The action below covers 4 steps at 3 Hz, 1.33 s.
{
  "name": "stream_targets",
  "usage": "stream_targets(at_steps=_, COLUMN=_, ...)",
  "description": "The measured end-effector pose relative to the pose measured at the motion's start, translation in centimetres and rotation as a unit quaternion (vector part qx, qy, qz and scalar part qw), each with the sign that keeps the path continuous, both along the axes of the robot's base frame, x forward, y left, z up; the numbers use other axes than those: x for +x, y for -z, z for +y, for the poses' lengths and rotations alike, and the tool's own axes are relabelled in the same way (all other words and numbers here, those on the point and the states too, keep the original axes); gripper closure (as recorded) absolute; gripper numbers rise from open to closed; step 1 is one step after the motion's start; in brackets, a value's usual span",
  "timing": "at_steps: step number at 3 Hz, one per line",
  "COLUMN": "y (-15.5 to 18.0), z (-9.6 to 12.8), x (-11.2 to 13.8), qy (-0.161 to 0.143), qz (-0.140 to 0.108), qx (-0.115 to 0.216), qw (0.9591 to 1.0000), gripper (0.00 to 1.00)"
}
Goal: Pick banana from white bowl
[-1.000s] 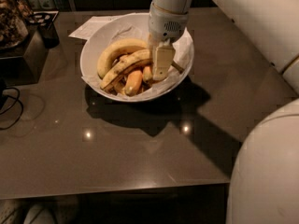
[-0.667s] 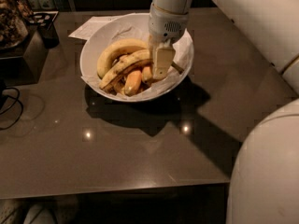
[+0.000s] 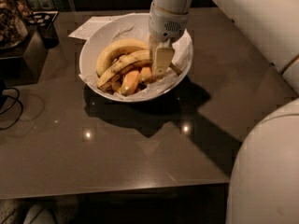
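The white bowl (image 3: 87, 55) stands on the dark table at the back centre, lined with crumpled white paper. The banana (image 3: 122, 67), long, slim and brown-streaked, lies slantwise across the bowl from lower left to upper right. A plumper yellow banana (image 3: 117, 50) lies behind it and short orange-yellow ones (image 3: 131, 80) lie in front. My gripper (image 3: 161, 64) reaches down into the bowl's right half, right at the long banana's right end. It covers that end, and a dark stem (image 3: 175, 69) sticks out to its right.
A white paper sheet (image 3: 91, 27) lies behind the bowl. A dark box (image 3: 44, 27) and a cluttered container (image 3: 11, 24) stand at the back left. A black cable (image 3: 11, 106) lies at the left edge. My white body (image 3: 266, 171) fills the right.
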<state>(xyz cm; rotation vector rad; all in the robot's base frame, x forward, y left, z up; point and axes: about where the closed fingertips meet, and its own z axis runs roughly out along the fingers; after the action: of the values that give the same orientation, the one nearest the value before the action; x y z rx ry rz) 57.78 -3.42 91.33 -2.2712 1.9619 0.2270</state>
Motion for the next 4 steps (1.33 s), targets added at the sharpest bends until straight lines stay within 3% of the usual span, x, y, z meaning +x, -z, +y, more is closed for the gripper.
stream_targets(at_steps=4, y=0.07, z=0.00, x=0.02, qy=0.000, qz=0.000, qx=0.000, qw=1.0000, gripper=1.00)
